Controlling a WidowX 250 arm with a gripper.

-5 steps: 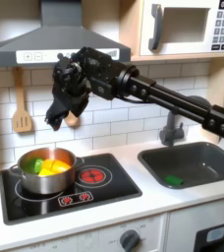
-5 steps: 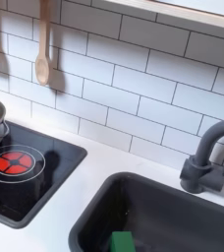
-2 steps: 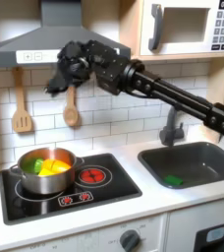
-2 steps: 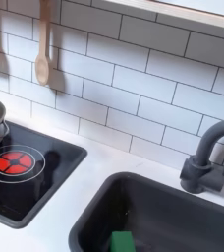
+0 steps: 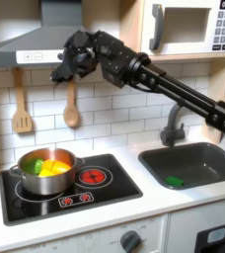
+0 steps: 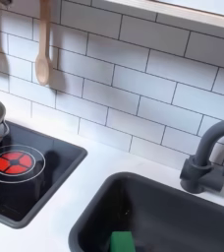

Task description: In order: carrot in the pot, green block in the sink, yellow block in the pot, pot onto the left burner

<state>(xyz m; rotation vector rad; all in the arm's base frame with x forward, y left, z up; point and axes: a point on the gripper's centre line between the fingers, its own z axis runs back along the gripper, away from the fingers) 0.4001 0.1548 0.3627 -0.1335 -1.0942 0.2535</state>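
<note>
Steel pot [image 5: 44,171] sits on the stove's [image 5: 105,198] left burner in the first exterior view holding carrot and yellow block, green block [image 5: 174,181] in sink [image 5: 205,150], gripper [image 5: 65,65] raised high, jaw state unclear; pot looks rigid, slick, grab rim or handle.

Black arm [image 5: 169,87] extended from the first exterior view's right edge, rising toward upper left. Gripper [image 5: 61,71] raised high, wrist bent, fingers pointing down-left. Nothing seen between fingers; jaw spacing not discernible.
</note>
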